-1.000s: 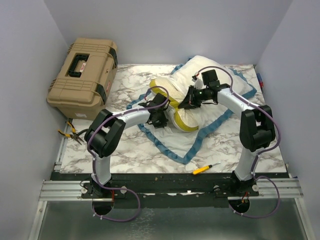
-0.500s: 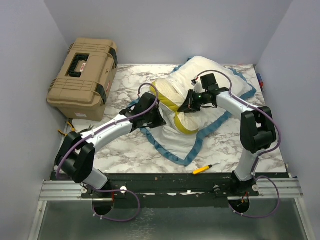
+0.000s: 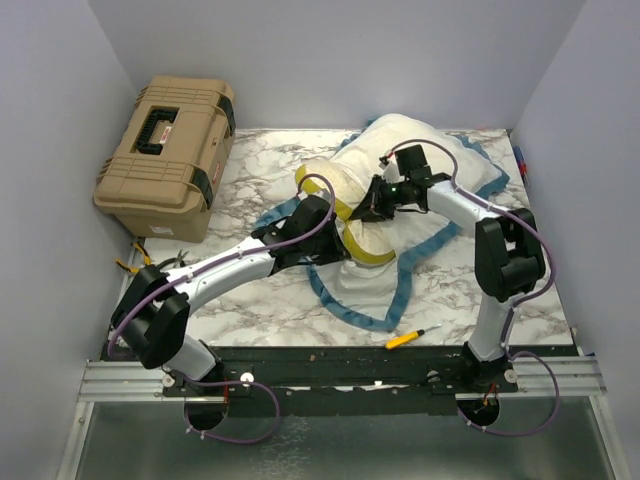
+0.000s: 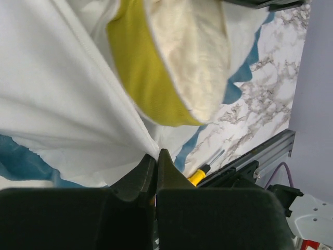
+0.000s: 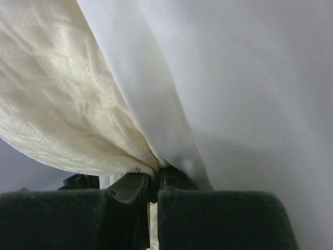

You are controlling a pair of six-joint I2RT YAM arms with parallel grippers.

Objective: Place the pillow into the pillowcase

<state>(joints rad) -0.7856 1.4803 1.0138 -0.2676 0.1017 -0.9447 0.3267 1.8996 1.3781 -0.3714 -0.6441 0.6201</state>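
Though half inside the pillowcase, the pillow beside left end effector

Pillowcase is lying spread on the table, running from frame centre to upper right. Pillow is lying on it at centre, with its upper-right part going under the case fabric and its lower-left end sticking out. Hard case is sitting at upper left, overhanging the table's left edge. Pliers are lying just below it. Screwdriver is lying at lower centre-right, near the table's front edge.
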